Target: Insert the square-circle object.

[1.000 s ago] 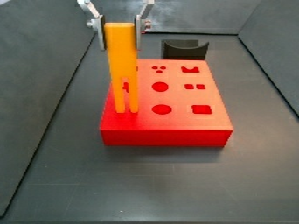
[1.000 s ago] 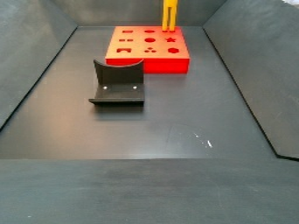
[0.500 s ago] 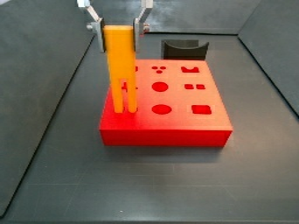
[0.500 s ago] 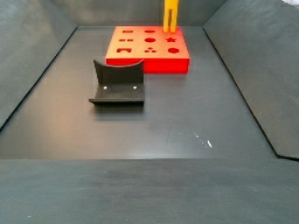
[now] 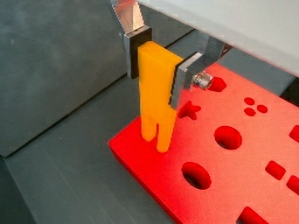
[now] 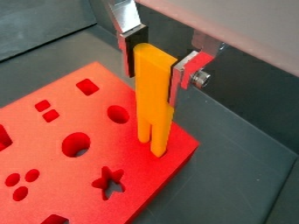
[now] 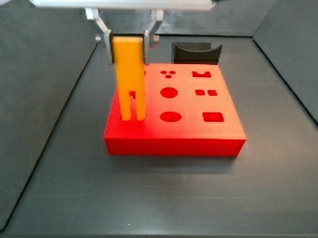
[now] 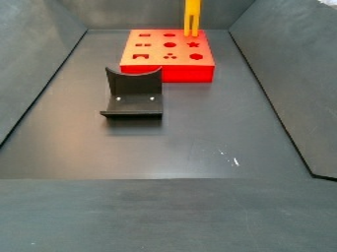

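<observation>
The square-circle object, a tall orange-yellow bar with two prongs at its lower end, stands upright at the near left corner of the red block. My gripper is shut on the bar's upper end, a dark pad pressed on each side, as both wrist views show. The prongs meet the block's top close to its edge, beside a star-shaped hole. Whether they sit inside a hole is hidden. In a side view only the bar shows at the block's far corner.
The red block has several shaped holes in its top. The dark fixture stands on the floor apart from the block and also shows behind it. Grey walls slope up around the floor.
The gripper and the bar's top now sit lower in a side view. The gripper's white body has come into view at the top. The block has shifted slightly; the fixture has not moved.
</observation>
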Tool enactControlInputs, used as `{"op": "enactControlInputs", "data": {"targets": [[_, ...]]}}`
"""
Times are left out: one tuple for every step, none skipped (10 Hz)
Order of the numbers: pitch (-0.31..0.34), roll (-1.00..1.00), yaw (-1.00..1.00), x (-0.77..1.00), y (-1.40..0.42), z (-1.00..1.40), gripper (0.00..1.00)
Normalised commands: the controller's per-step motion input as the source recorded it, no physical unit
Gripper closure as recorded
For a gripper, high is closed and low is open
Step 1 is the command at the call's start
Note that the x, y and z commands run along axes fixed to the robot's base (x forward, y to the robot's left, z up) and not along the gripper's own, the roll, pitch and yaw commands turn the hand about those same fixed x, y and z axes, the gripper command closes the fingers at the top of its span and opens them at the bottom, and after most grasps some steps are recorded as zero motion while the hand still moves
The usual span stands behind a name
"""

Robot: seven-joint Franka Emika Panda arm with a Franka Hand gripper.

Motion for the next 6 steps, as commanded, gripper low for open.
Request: {"op": "enactControlInputs", "data": {"targets": [[-0.066, 0.19, -0.03, 0.26, -0.08, -0.8, 1.0], [-0.024, 0.28, -0.03, 0.23, -0.04, -0.74, 1.0], [0.0, 0.34, -0.01, 0.17, -0.07, -0.68, 1.0], [0.0, 0.3, 0.0, 0.13, -0.13, -0.77, 1.0], [0.0, 0.23, 0.0, 0.0, -0.1, -0.93, 1.0], [-0.02, 0.1, 0.0, -0.09, -0.08, -1.0, 1.0]]}}
